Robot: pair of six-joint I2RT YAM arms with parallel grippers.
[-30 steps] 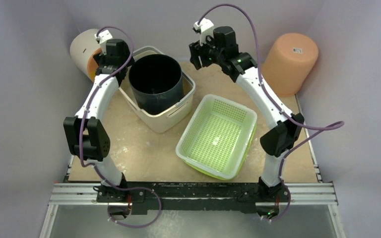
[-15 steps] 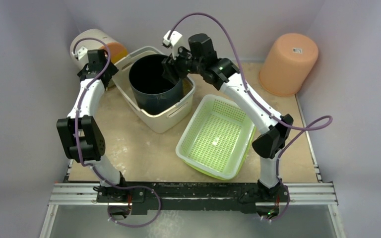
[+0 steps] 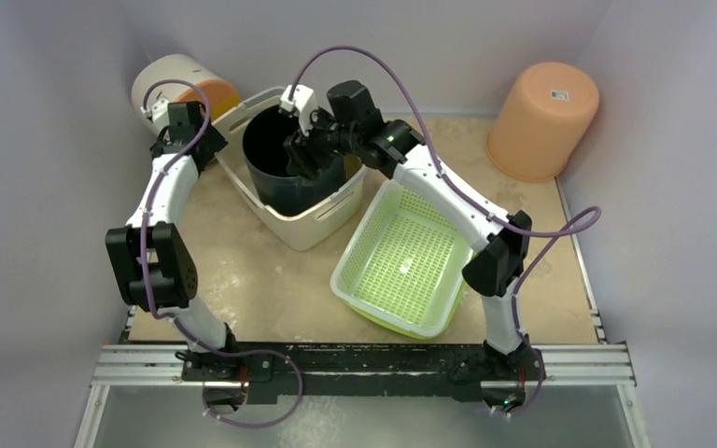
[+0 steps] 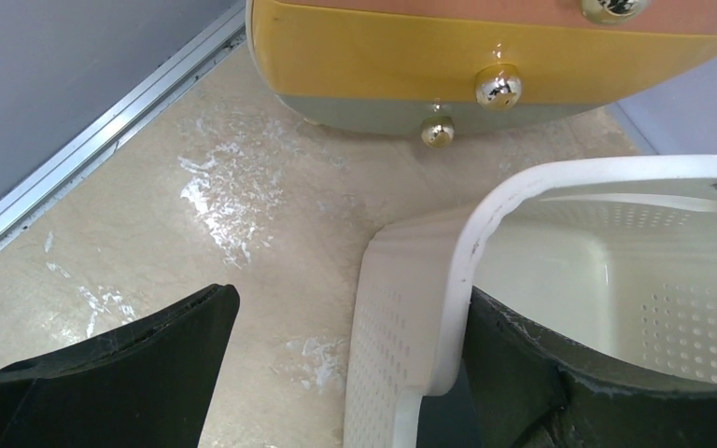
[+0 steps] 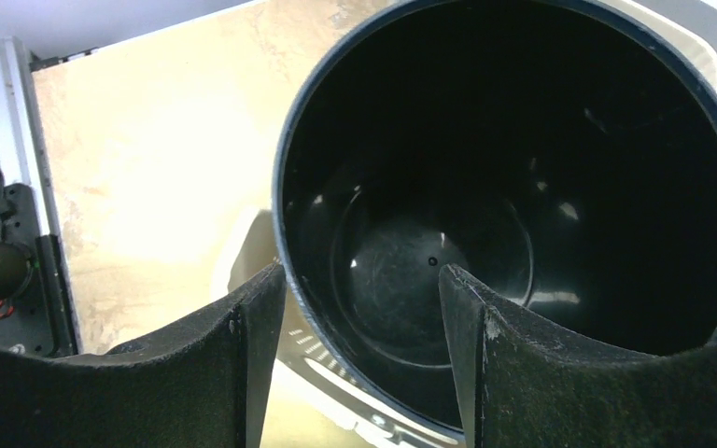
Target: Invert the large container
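nearest the arm bases, the white perforated basket (image 3: 406, 252) is sitting nested in the lime-green tub (image 3: 468, 271) on the right half of the desk (image 3: 252, 280). just beyond it and to the left, the large container (image 3: 322, 222) is standing upright near the middle of the desk, with its base down and its opening facing up. its long axis is running diagonally from the far left toward the near right, and its near-right end is lying just beside the basket. a black bucket (image 3: 289, 187) is standing mouth up inside it, filling most of the space.

the right end effector (image 3: 303, 154) is hanging over the bucket's rim with its jaws parted, one finger outside the black wall and the other inside, neither visibly pressing on it. the left end effector (image 3: 182, 121) is sitting wide open at the container's far-left corner, with its fingers straddling the cream rim without clamping it.

farthest back, a cream round drum (image 3: 161, 89) with an orange, yellow and grey face is lying on its side in the left corner, just behind the left end effector. an orange bucket (image 3: 541, 117) is standing upside down in the right corner, well apart from everything else.
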